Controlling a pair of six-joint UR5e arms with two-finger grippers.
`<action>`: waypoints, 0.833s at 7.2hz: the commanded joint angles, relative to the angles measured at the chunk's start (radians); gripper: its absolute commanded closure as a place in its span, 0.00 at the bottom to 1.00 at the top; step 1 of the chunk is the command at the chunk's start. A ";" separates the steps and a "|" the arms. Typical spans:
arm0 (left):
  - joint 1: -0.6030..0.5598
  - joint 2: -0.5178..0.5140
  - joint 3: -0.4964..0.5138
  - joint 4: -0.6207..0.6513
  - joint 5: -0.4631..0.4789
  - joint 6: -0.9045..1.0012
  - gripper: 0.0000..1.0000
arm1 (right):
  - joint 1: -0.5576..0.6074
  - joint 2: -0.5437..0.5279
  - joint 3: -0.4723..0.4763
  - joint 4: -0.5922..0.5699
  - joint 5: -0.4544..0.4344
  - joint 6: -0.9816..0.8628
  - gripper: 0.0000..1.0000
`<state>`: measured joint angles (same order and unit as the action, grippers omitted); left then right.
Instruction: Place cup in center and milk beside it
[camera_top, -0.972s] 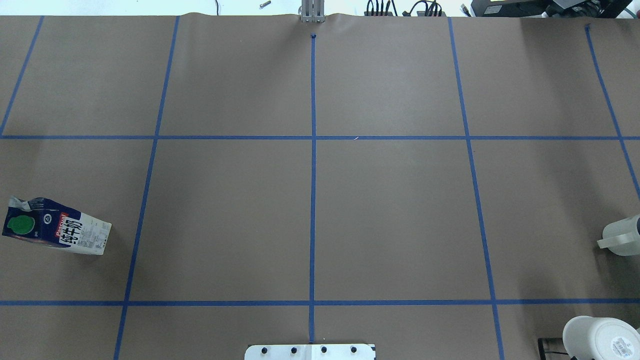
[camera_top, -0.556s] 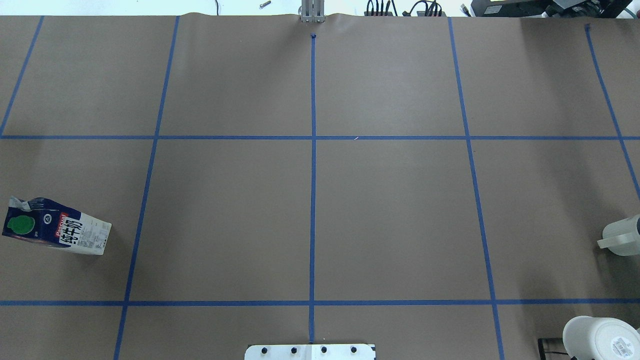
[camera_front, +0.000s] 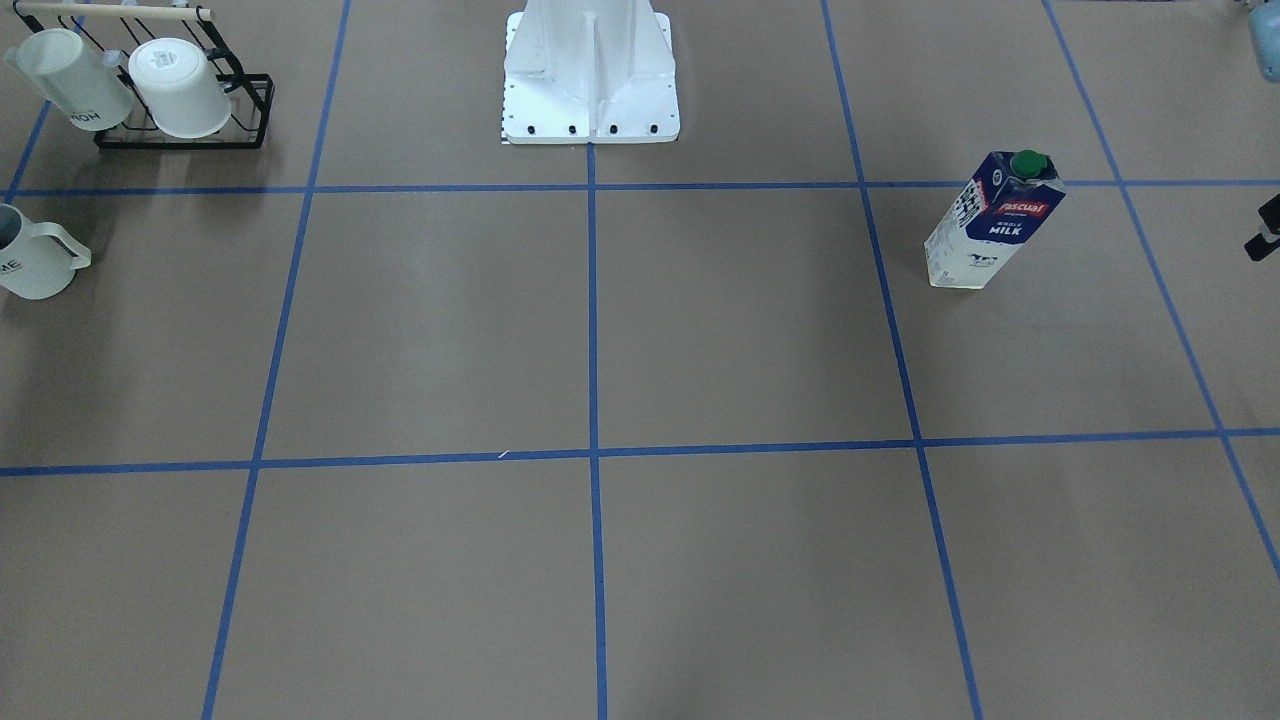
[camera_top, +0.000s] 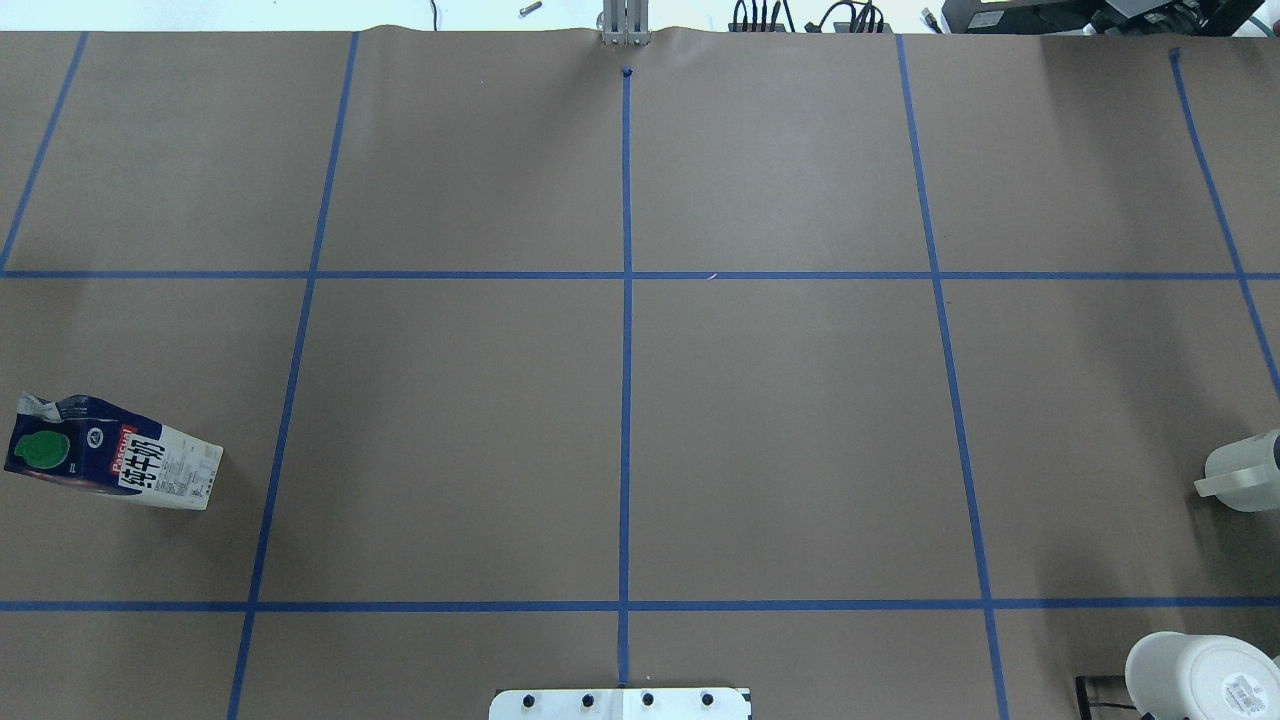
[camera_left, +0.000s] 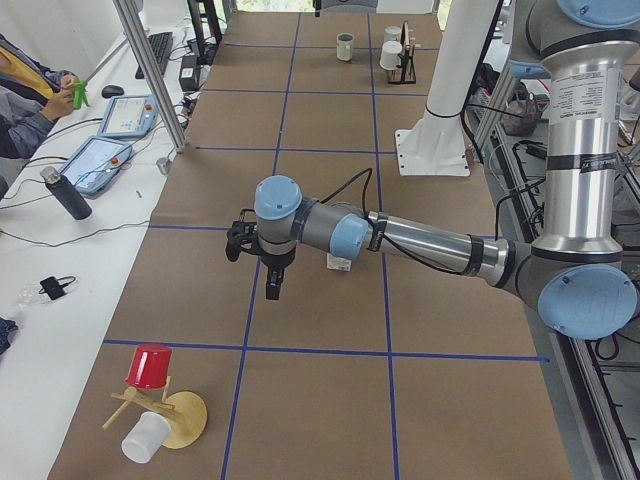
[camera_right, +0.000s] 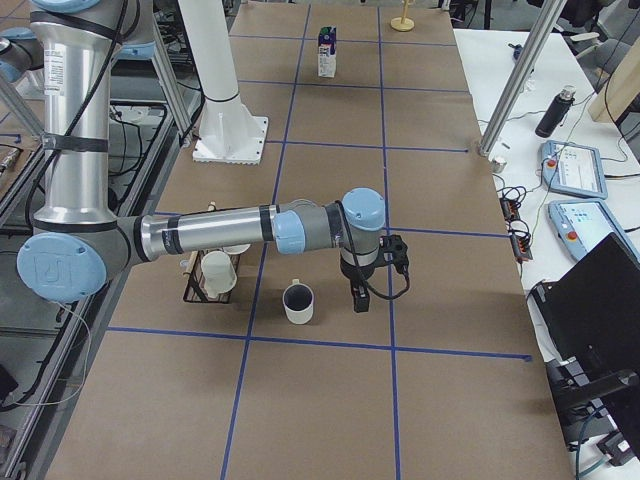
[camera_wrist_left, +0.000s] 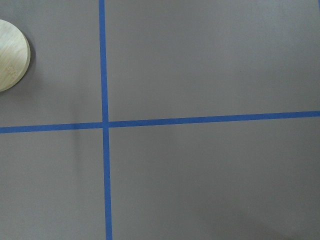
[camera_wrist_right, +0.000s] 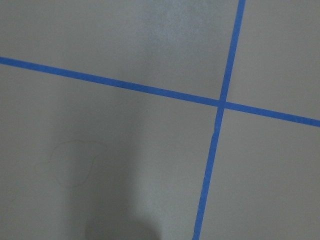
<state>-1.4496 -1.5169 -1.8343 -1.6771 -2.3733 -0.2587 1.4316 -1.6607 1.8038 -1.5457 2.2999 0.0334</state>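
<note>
The cup (camera_front: 30, 255), a white mug with a dark inside, stands at the table's right end; it also shows in the overhead view (camera_top: 1243, 473) and the right side view (camera_right: 298, 301). The milk (camera_front: 992, 222) stands upright towards the left end (camera_top: 112, 456), partly behind my left arm in the left side view (camera_left: 340, 264). The center (camera_top: 660, 300) around the middle tape crossing is bare. My right gripper (camera_right: 358, 297) hangs beside the cup, apart from it. My left gripper (camera_left: 271, 286) hangs past the milk. I cannot tell whether either gripper is open or shut.
A black rack (camera_front: 250, 110) with two white mugs (camera_front: 180, 88) stands near the cup, by the table's right end (camera_right: 200, 290). The white robot base (camera_front: 590, 80) is at the near edge. A wooden stand (camera_left: 185, 420) with a red cup (camera_left: 150, 366) stands at the left end.
</note>
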 joint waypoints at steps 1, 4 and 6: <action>0.000 0.003 0.000 -0.001 -0.001 -0.001 0.02 | -0.037 -0.078 0.029 0.059 0.039 -0.004 0.00; 0.002 0.004 0.003 -0.001 -0.001 -0.001 0.02 | -0.106 -0.229 0.032 0.236 0.032 0.005 0.00; 0.002 0.004 0.015 -0.003 -0.001 0.001 0.02 | -0.123 -0.254 0.028 0.236 0.029 0.005 0.00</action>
<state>-1.4481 -1.5126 -1.8235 -1.6792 -2.3746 -0.2576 1.3232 -1.8986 1.8353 -1.3152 2.3301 0.0360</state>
